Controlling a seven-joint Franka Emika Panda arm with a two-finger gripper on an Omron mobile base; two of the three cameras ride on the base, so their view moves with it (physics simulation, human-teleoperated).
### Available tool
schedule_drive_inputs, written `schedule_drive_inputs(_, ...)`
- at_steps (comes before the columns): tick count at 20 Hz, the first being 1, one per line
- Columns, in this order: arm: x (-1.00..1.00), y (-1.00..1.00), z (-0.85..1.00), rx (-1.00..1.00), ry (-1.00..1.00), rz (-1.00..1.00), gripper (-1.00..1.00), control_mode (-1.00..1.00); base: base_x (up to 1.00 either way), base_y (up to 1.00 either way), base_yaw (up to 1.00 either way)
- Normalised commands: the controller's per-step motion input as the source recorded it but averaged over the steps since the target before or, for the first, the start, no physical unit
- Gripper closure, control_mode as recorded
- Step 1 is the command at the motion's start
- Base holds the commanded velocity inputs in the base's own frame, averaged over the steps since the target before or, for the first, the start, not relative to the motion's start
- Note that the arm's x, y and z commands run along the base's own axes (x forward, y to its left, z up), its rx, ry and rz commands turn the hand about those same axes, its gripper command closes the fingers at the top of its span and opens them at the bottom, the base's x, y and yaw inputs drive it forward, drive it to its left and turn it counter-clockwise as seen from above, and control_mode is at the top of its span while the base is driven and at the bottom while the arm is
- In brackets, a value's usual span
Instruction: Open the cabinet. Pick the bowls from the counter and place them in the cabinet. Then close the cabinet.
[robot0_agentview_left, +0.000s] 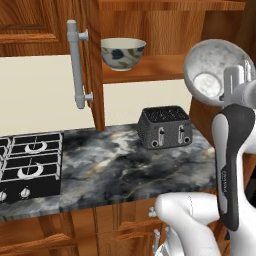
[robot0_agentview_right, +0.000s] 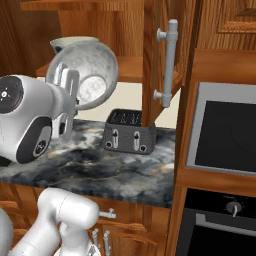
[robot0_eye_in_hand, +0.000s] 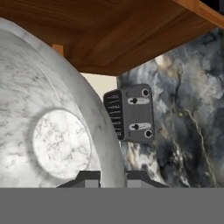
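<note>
Speckled grey bowl (robot0_agentview_left: 214, 70) is held up in the air, tipped on edge, mouth facing back toward the cameras, well above the counter (robot0_agentview_left: 125, 165). Gripper (robot0_agentview_left: 239, 82) nearly closed, pinching its rim (rim sits between the fingertips in the hand view). Leaf-pattern bowl (robot0_agentview_left: 123, 53) sits upright on the shelf of the open wooden cabinet (robot0_agentview_left: 150, 67), door (robot0_agentview_left: 90, 60) swung out. Dark toaster (robot0_agentview_left: 165, 127) on the veined marble counter below.

Patterned bowl (robot0_agentview_right: 70, 42) behind speckled bowl (robot0_agentview_right: 87, 70)
</note>
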Motion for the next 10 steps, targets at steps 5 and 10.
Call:
schedule_drive_inputs(5, 0.31, 0.00, 0.10, 0.00, 0.02, 0.00, 1.00, -1.00, 0.00, 0.00, 0.00)
schedule_drive_inputs(10, 0.19, 0.00, 0.13, 0.00, 0.01, 0.00, 1.00, -1.00, 0.00, 0.00, 0.00)
